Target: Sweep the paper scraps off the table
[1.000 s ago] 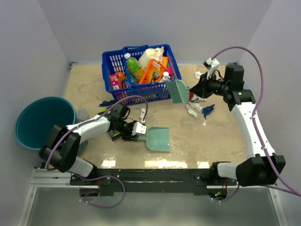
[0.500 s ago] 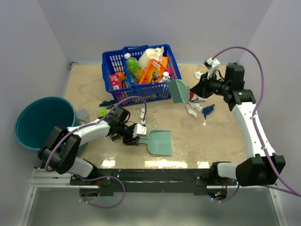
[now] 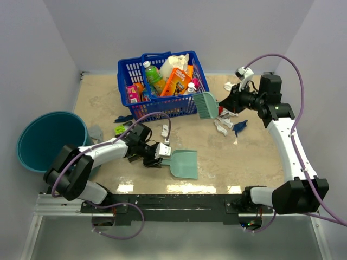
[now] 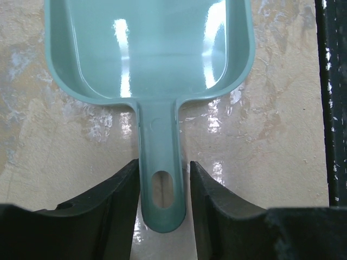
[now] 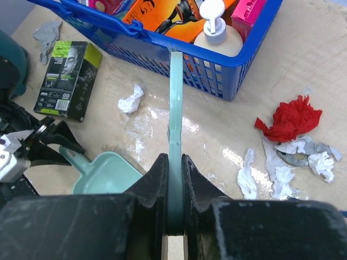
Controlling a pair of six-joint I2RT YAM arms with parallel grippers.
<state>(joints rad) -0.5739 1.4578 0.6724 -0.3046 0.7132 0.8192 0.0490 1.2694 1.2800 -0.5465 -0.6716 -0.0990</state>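
The mint-green dustpan (image 3: 185, 164) lies flat on the table (image 3: 255, 162), near the front middle. My left gripper (image 3: 161, 153) is open with its jaws on either side of the dustpan handle (image 4: 161, 162). The left finger touches the handle and a thin gap shows at the right finger. My right gripper (image 3: 227, 101) is shut on the handle of the mint-green brush (image 3: 206, 105), held above the table beside the basket. Paper scraps lie under and right of the brush: a red wad (image 5: 293, 116), white shreds (image 5: 246, 176) and a dark blue piece (image 3: 239, 125). Another white wad (image 5: 130, 100) lies near the dustpan.
A blue basket (image 3: 162, 104) full of bottles and boxes stands at the back middle. A teal bucket (image 3: 49, 138) stands off the table's left side. A black-and-green packet (image 5: 68, 80) and a grey scrap (image 3: 96, 131) lie behind my left arm.
My left gripper has moved a little to the right, further along the dustpan handle, and the dustpan has shifted slightly. The right arm and the brush have not moved.
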